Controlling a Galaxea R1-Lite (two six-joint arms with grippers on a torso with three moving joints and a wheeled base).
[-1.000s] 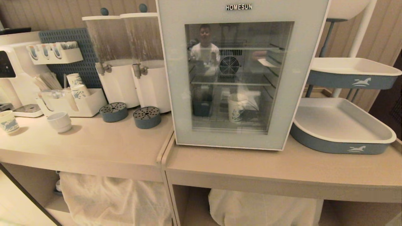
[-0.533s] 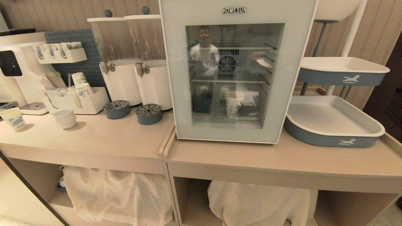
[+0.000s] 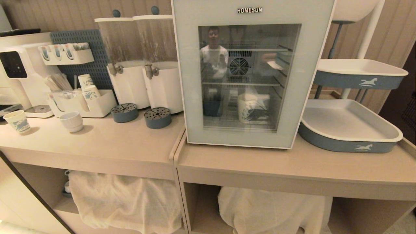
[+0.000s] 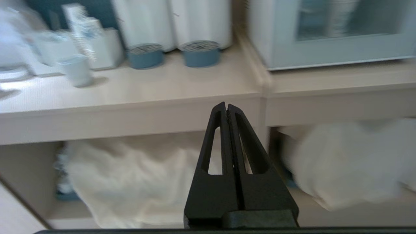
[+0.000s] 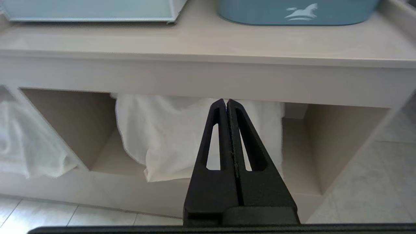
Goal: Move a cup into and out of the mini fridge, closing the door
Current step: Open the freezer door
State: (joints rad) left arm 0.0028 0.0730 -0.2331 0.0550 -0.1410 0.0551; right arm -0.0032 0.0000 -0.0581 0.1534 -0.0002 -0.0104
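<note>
Fridge (image 3: 191, 81) on counter (image 3: 292, 165), door (image 3: 305, 97) closed. Cup (image 3: 247, 108) inside on bottom shelf, seen through glass. Left gripper (image 4: 226, 107) pressed together, empty, low before counter edge. Right gripper (image 5: 226, 102) likewise together, empty, facing cloth (image 5: 169, 136) in the cubby below.

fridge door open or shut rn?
Shut. The door sits flush against the mini fridge front; the cup shows only through the glass.
</note>
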